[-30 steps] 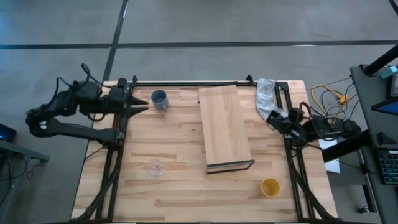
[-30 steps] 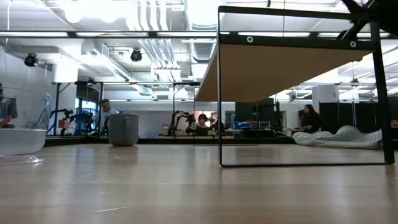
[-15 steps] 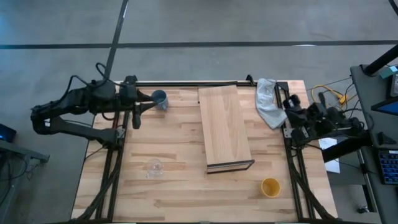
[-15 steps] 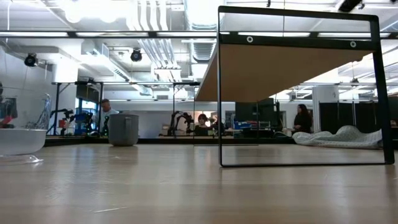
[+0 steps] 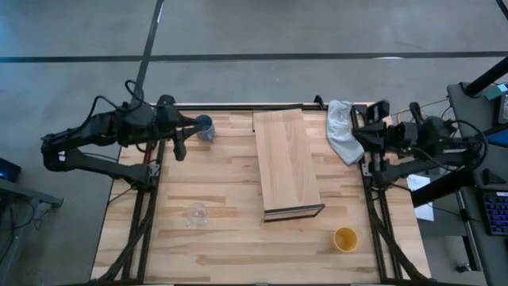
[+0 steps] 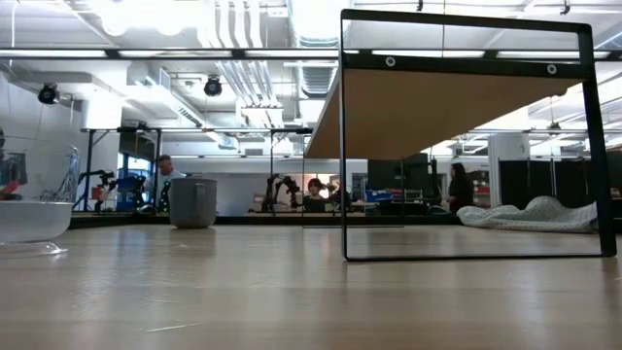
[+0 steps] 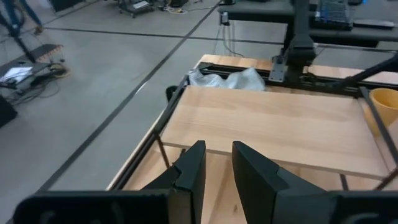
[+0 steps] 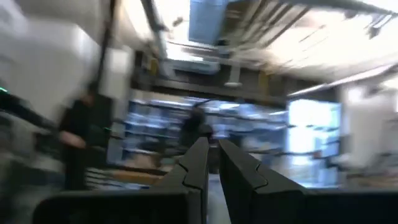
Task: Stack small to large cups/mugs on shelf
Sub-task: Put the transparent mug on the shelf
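From above, the left gripper [image 5: 190, 123] sits at the far left beside the blue-grey handled mug [image 5: 205, 127], the long light-wood shelf [image 5: 286, 163] in the middle, the small clear glass cup [image 5: 197, 213] near-left, the yellow-orange cup [image 5: 344, 238] near-right. Its wrist view shows dark fingers [image 7: 193, 174] slightly apart (nothing between). The right gripper [image 8: 211, 163], at the far right edge, has fingers nearly together.

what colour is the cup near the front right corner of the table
Yellow-orange. The cup shows best in the high view, standing alone on the tabletop to the right of the shelf.
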